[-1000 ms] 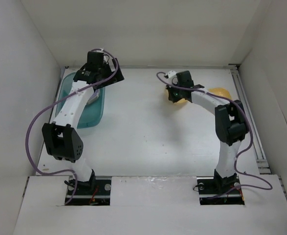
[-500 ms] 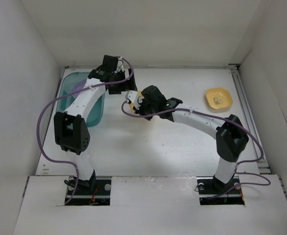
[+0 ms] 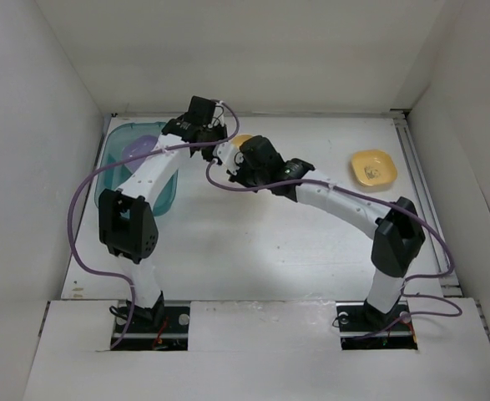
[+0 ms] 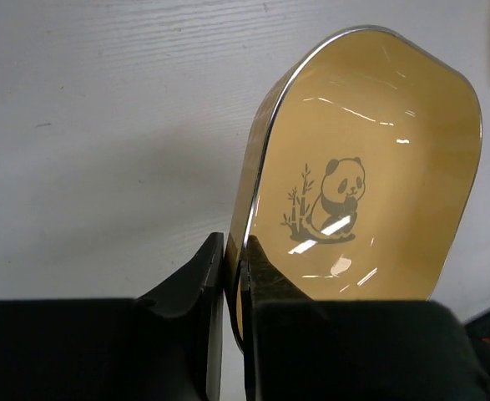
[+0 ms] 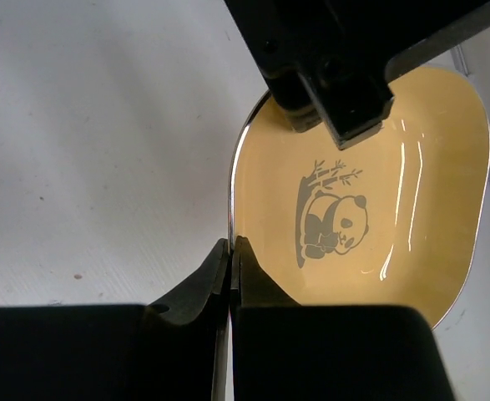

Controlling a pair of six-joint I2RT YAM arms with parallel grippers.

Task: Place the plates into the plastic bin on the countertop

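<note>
**benchbot_dan:** So where's this run at? Looks like both arms are grabbing the same thing.

**yam_tinkerer:** Yep, it's sitting mid hand-off. The left end effector point(image 4: 232, 259) is pinching the rim of a yellow plate point(image 4: 370, 167), jaws closed down to just the rim's thickness. The right end effector point(image 5: 230, 255) is doing the same thing close beside the left one. So both are clamping one dish, the panda one, and it's hanging tilted on its edge above the surface point(image 3: 253, 242), just right of the plastic bin point(image 3: 113, 171).

**benchbot_dan:** Is anything actually sitting in the bin?

**yam_tinkerer:** I'm seeing a purple plate point(image 3: 140, 149) lying inside it. The left arm is covering a good chunk of the bin though, so I can't tell if more are stacked there.

**benchbot_dan:** And what's left?

**yam_tinkerer:** A second yellow plate point(image 3: 373, 167) is waiting out on the right side of the surface, well apart from the bin. No other loose dishes are showing in the overhead view. My guess is we're getting near the end. The right one needs to be letting go so the left can be carrying this plate over to the bin. The loose yellow one would come after that.
</note>
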